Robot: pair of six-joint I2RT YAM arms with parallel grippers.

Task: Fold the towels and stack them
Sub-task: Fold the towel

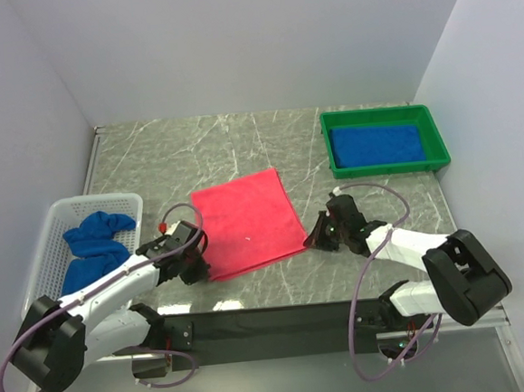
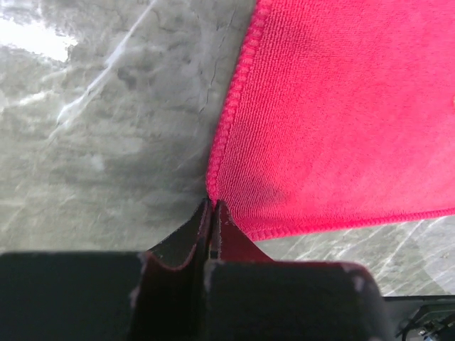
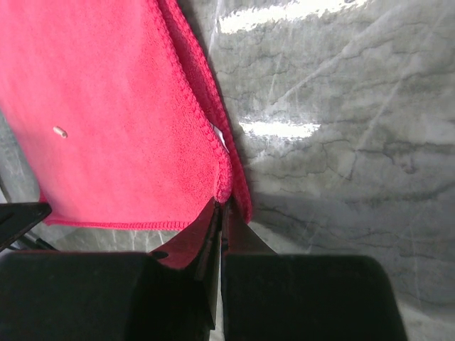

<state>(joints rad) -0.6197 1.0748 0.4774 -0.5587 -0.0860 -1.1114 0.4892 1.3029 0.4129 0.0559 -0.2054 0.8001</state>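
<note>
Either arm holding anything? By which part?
Yes, the red towel: left jaws pinch its near-left corner, right jaws its near-right corner.

Both arms reach low and forward, wrists turned inward; left gripper (image 2: 212, 206) and right gripper (image 3: 222, 204) each have jaws pressed together, pinching a near corner of the towel (image 1: 246, 220).

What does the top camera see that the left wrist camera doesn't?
Only top: the green plastic tray holding a folded royal blue towel, the white lattice basket with a crumpled blue towel, the right gripper. Only left wrist: the stitched hem, close up. Both: the pink-red terry towel on the grey marble table, the left gripper at its corner.
</note>
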